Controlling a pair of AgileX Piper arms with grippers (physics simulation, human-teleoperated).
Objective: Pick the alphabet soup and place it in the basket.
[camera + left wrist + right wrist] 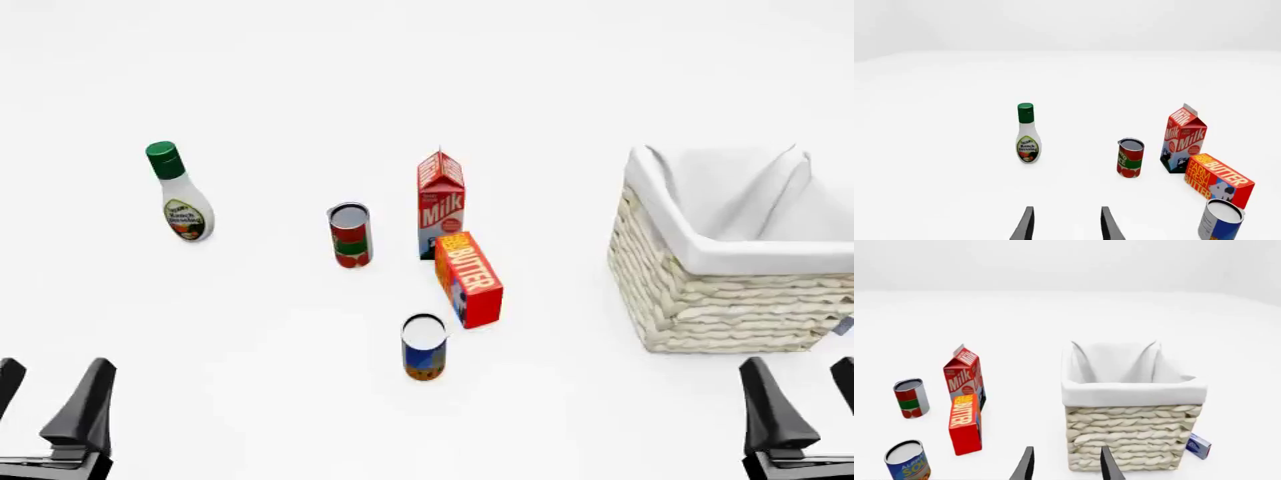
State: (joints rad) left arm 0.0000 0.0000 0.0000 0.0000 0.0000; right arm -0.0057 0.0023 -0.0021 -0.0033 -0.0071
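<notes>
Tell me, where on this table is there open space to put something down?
Bare stretches lie between the ranch bottle and the red-and-green can, and between the alphabet soup and the basket. It is crowded around the milk carton and butter box.

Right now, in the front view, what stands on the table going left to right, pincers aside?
Ranch bottle → red-and-green can → soup can → basket. I left out the milk carton and the butter box: they overlap each other and the soup can in left-right span.
</notes>
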